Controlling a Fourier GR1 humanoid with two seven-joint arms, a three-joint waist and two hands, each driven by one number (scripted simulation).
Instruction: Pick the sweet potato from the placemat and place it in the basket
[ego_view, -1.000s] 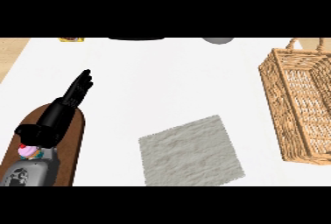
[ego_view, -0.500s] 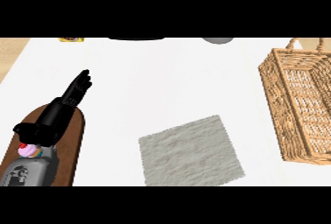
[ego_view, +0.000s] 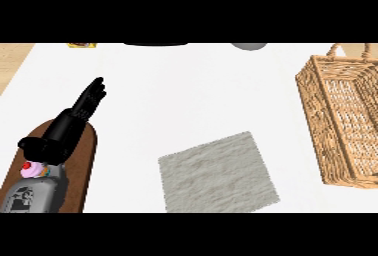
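White bench (ego_view: 192, 90) seen from above, grey placemat (ego_view: 218, 172) laid flat at 6 o'clock, wicker basket (ego_view: 343, 120) at 3 o'clock, left hand (ego_view: 85, 102) at 9 o'clock above a brown board (ego_view: 85, 160), fingers (ego_view: 92, 95) straight, holding nothing, sweet potato's place could not be told.

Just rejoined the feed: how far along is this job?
Done: nothing confirmable. The grey placemat is bare, and no sweet potato shows there or in the basket as far as it shows. In hand: nothing; the left hand is open, fingers straight, at the left; the right hand is out of view. Left: locating the sweet potato, then the pick and placement.
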